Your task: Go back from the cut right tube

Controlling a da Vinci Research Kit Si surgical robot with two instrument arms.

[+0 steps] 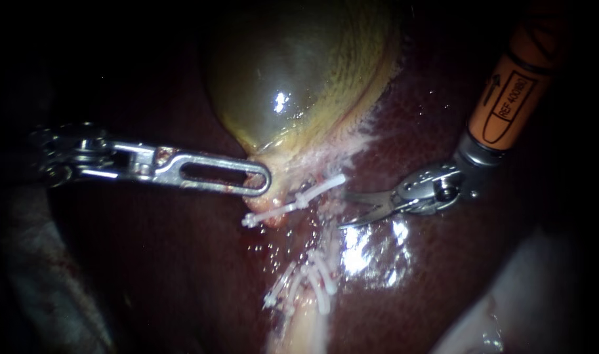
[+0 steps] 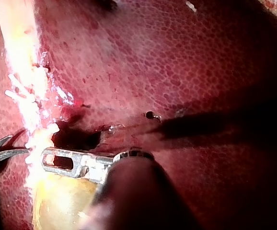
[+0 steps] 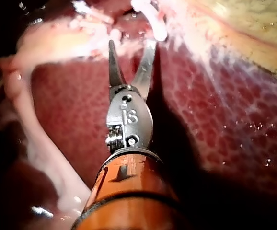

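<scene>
- Endoscope view: the left instrument (image 1: 247, 180) comes in from the left, its hand closed on the gallbladder's (image 1: 292, 78) narrow end.
- The right instrument (image 1: 346, 210) has its blades a little apart, holding nothing.
- The tube (image 1: 307, 321) with white clips (image 1: 292, 204) lies on the liver (image 1: 181, 275), just left of those blades.

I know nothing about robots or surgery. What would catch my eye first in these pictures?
Most striking is the glossy green-yellow gallbladder, top centre of the endoscope view, on the dark red liver. The left instrument has its slotted jaws shut on the gallbladder's narrow lower end. The orange-shafted right instrument holds its blades open just right of the white clips.
</scene>
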